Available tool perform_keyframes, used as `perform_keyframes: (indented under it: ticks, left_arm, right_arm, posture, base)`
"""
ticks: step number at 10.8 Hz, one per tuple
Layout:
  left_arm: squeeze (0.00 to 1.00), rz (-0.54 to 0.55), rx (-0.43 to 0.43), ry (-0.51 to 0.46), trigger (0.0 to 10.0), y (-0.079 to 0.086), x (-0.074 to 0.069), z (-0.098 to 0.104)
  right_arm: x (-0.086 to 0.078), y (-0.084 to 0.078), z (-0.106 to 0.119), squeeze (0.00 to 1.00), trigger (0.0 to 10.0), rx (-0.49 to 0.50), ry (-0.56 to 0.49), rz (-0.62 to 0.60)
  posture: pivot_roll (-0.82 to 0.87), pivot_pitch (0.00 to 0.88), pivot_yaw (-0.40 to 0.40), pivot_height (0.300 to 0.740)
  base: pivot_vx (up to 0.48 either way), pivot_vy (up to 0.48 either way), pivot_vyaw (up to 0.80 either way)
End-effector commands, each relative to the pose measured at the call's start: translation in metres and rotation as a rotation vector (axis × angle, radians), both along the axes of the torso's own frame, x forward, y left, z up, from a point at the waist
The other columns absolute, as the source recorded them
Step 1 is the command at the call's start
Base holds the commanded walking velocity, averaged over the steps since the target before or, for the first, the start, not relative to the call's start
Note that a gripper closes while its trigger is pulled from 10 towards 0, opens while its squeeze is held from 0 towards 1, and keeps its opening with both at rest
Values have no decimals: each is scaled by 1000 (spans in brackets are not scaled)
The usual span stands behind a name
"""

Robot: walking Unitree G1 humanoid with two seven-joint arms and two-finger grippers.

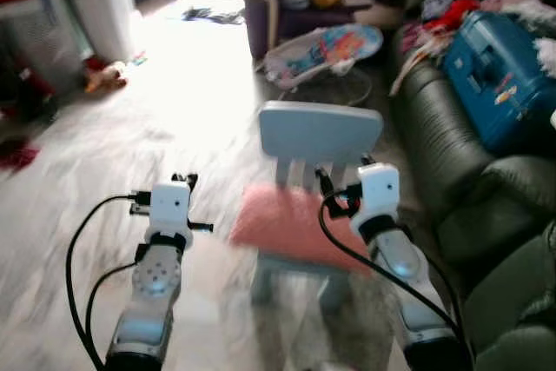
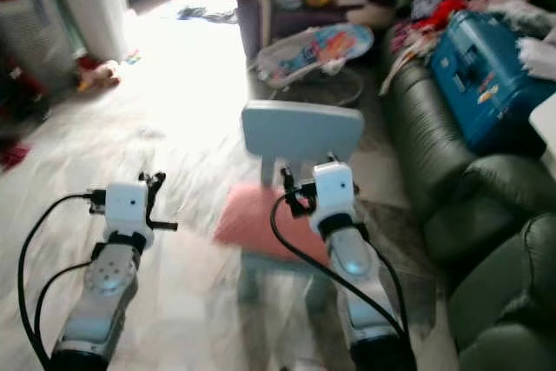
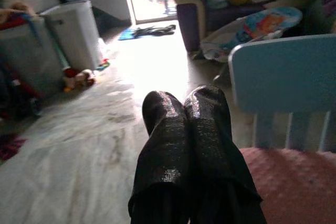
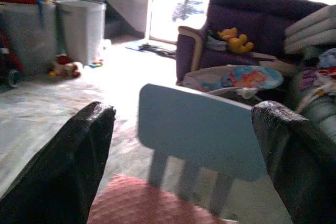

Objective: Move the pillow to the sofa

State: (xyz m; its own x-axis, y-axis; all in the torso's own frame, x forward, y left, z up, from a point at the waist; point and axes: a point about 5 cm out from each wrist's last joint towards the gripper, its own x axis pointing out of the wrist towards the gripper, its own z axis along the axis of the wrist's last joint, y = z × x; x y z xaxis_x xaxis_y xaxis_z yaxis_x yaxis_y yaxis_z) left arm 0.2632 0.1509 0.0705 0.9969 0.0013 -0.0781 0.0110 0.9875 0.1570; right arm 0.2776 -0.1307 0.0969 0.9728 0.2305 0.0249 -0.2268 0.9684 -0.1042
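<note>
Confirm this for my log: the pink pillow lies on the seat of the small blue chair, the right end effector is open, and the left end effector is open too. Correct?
Not quite. The left end effector is shut, its fingers pressed together in the left wrist view. The pink pillow does lie on the small blue chair, and the right end effector is open.

Pillow (image 1: pixel 291 225) on chair (image 1: pixel 320 135) — sofa (image 1: pixel 452 154) right.
</note>
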Motion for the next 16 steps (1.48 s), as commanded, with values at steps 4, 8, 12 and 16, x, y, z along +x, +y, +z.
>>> perform_keyframes:
  ticks: [4,8,12,16]
  left_arm:
    - [0,-33,-4,1,10000,-11,1,1]
    - [0,-31,-47,-5,10000,-11,0,1]
    - [0,-24,-67,4,10000,-12,-2,0]
    - [0,-8,-60,9,10000,-6,-1,-1]
  right_arm:
    - [0,-8,0,0,10000,-16,-2,-18]
    - [-1,-8,-2,0,10000,-23,4,-15]
    - [-1,-10,-2,0,10000,-22,13,-21]
    - [0,-11,-4,0,10000,-25,22,-23]
  posture:
    - [-27,0,-22,740]
    - [-27,0,-27,740]
    - [-28,0,-32,740]
    - [-26,0,-35,740]
  base:
    - [301,-367,0]
    - [65,-100,0]
    - [0,0,0]
    - [0,0,-200]
